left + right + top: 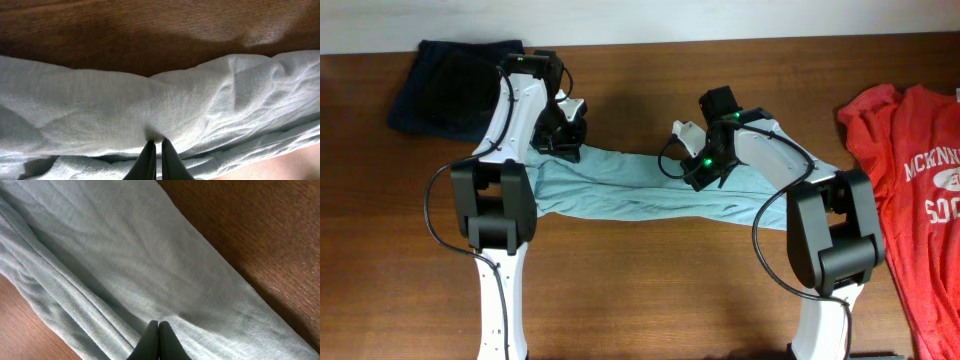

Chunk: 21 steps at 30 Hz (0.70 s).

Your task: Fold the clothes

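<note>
Teal-grey cotton lay in a long, narrow band across the middle of the wooden table (650,290): the grey-teal T-shirt (620,195), gathered lengthwise, its long axis running left to right and dipping slightly toward the right. Both arms reached over it from the near side to its far edge. The left gripper (563,135) sat at the far corner of the band's left end. The right gripper (700,172) sat right of the middle, with the rest of the shirt passing under that arm.

In the left wrist view the left gripper (155,143) showed its fingers drawn nearly together, only a sliver between them. The cloth puckered right at the tips, so it appeared to pinch a small fold of the shirt's edge. In the right wrist view the right gripper (158,325) was closed tight, with creases fanning from its tip, again a pinch of the same shirt.

The fabric looked thin and limp, smooth along the far side and bunched into soft ridges along the near side. Any fold would likely turn on that shared far edge, each gripper carrying its own end.

A red T-shirt (910,170) with white lettering lay flat at the right, close by, and a dark garment (460,85) sat at the far left corner.
</note>
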Each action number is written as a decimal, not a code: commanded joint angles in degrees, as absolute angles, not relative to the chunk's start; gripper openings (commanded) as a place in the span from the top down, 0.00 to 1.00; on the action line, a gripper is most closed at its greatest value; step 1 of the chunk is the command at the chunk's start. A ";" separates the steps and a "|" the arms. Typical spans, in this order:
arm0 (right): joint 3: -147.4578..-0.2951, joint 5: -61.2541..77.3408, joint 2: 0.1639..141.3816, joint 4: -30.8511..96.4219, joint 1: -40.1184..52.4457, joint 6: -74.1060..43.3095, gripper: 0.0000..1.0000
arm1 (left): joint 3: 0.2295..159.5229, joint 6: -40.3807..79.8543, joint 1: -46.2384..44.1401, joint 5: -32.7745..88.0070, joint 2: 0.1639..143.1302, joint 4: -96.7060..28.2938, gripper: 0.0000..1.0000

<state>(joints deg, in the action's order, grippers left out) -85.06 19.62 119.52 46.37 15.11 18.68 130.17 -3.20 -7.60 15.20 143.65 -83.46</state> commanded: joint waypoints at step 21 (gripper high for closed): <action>-86.85 21.26 119.17 61.63 15.35 19.05 0.96 | 129.67 -3.51 -7.51 15.22 143.79 -83.31 0.93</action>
<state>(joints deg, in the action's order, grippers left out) -83.79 20.12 119.52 58.72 15.11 18.70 130.17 -3.20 -7.60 15.18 143.65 -83.44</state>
